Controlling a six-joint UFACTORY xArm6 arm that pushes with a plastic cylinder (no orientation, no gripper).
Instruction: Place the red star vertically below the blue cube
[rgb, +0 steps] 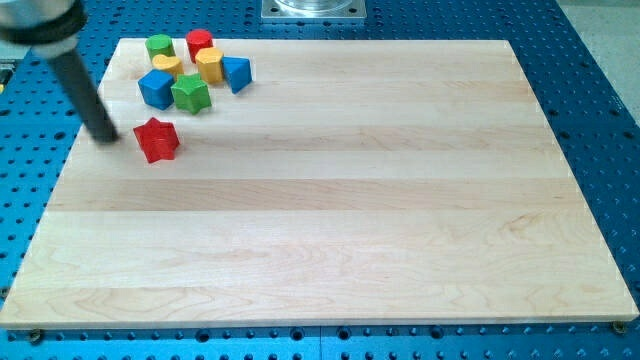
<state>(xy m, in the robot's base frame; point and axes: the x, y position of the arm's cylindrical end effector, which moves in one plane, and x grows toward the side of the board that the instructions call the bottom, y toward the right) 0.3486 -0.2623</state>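
Note:
The red star (157, 139) lies on the wooden board near the view's upper left. The blue cube (155, 88) sits just above it in the view, at the left of a cluster of blocks. A small gap separates the star from the cube. My tip (106, 136) is at the end of the dark rod, which slants down from the view's top left corner. The tip is moving fast just left of the red star, a short gap away, and below-left of the blue cube.
The cluster holds a green star (190, 94), a yellow block (166, 67), a yellow hexagonal block (209, 65), a green cylinder (160, 46), a red block (200, 43) and a blue triangular block (236, 73). The board's left edge (70, 150) lies near the tip.

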